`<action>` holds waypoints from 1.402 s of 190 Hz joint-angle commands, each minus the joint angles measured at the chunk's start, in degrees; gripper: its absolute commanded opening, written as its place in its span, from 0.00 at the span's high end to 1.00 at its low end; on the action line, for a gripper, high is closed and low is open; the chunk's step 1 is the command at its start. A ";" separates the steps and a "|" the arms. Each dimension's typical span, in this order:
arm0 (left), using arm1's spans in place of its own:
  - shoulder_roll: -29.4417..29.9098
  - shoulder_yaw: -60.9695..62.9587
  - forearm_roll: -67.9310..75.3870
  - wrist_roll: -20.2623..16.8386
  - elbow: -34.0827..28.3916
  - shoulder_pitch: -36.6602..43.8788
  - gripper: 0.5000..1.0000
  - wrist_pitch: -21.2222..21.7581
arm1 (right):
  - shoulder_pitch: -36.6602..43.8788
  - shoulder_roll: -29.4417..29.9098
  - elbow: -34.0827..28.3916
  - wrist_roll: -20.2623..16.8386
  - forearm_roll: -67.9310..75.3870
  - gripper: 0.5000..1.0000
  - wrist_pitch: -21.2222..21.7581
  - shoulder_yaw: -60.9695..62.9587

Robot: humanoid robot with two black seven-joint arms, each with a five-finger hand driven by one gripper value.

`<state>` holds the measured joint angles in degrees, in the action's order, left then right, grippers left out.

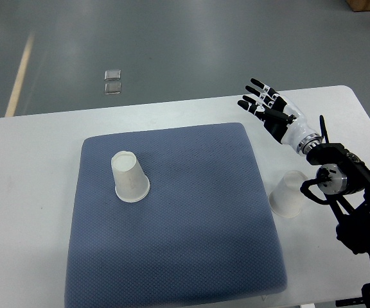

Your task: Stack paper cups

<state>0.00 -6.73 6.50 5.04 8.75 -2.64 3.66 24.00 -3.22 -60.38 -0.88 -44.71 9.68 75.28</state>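
Right hand (266, 107) open above table (31, 192)

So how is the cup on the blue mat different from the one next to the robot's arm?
The cup on the mat stands on the blue mat, well clear of the robot. The cup off the mat stands on the bare white table, just past the mat's right edge, beside the right arm, below the open right hand. Both are white paper cups, upside down.

Two paper cups (131, 177) (288, 195) — one blue mat (191, 256) — one white table (24, 192) — one robot hand (276, 114).
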 commanded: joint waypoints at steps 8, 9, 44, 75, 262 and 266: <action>0.00 -0.04 0.00 -0.03 0.13 0.00 0.00 -0.06 | 0.00 -0.03 0.00 0.00 -0.02 0.15 -0.01 0.05; 0.00 -0.04 0.00 -0.03 0.13 0.00 0.00 -0.06 | 0.00 -0.03 0.00 0.00 -0.02 0.15 -0.01 0.05; 0.00 -0.04 0.00 -0.03 0.13 0.00 0.00 -0.06 | 0.09 -0.20 0.00 0.00 0.06 0.15 -0.01 0.05; 0.00 -0.13 0.00 0.06 -0.57 0.00 0.00 0.03 | 0.53 -0.20 0.00 0.00 0.06 0.15 -0.01 0.75; 0.00 -0.13 0.00 0.06 -0.48 0.00 0.00 0.03 | 0.96 -0.56 0.62 0.00 -0.02 0.15 2.10 0.22; 0.00 -0.13 0.00 0.06 -0.48 0.00 0.00 0.03 | 0.96 -0.56 0.62 0.00 -0.02 0.15 2.10 0.22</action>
<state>0.00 -6.85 6.50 5.03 8.27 -2.63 3.70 24.99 -3.79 -59.77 -0.88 -44.73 11.69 75.54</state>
